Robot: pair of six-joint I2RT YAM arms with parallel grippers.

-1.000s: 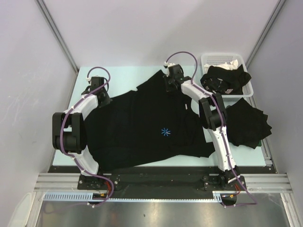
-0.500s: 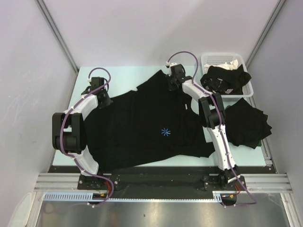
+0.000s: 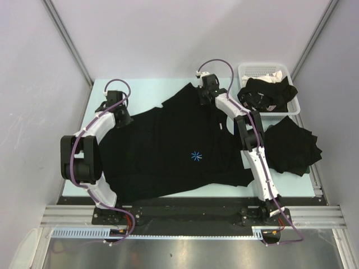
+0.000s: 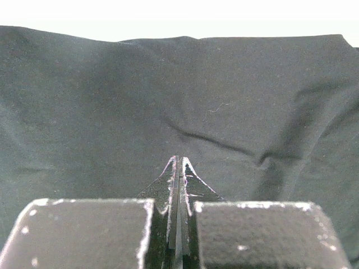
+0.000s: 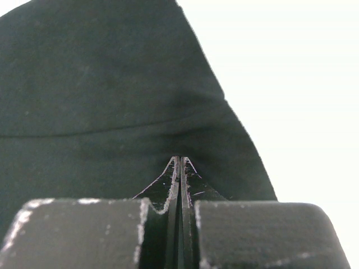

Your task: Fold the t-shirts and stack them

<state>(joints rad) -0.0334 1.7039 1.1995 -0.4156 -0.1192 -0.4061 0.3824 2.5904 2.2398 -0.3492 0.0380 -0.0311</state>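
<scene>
**Overhead view, left to right.** My left gripper (image 3: 120, 116) lies at the left edge of the large plain black cloth t-shirt (image 3: 168, 151). This shirt is spread across the pale green surface (image 3: 151, 92) between the two arms, with its small light-blue starburst mark (image 3: 196, 156) facing up. My right gripper (image 3: 203, 98) rests on the shirt's far corner, and the right forearm crosses the shirt's right side and hides the cloth beneath it. To the right of that arm, a second black t-shirt (image 3: 294, 147) lies rumpled on the surface. Beyond it, the white slotted plastic basket (image 3: 250, 69) holds a third black t-shirt (image 3: 263, 92), bunched up, with white cloth (image 3: 274, 75) showing behind it.

**Wrist views.** These show what the overhead view hides: both pairs of jaws are pressed together, with their tips at the black cloth. Creases lie beyond the left tips, but I cannot tell whether either pair has pinched a fold. The right wrist view also shows the shirt's slanting edge, with bare surface to its right.
</scene>
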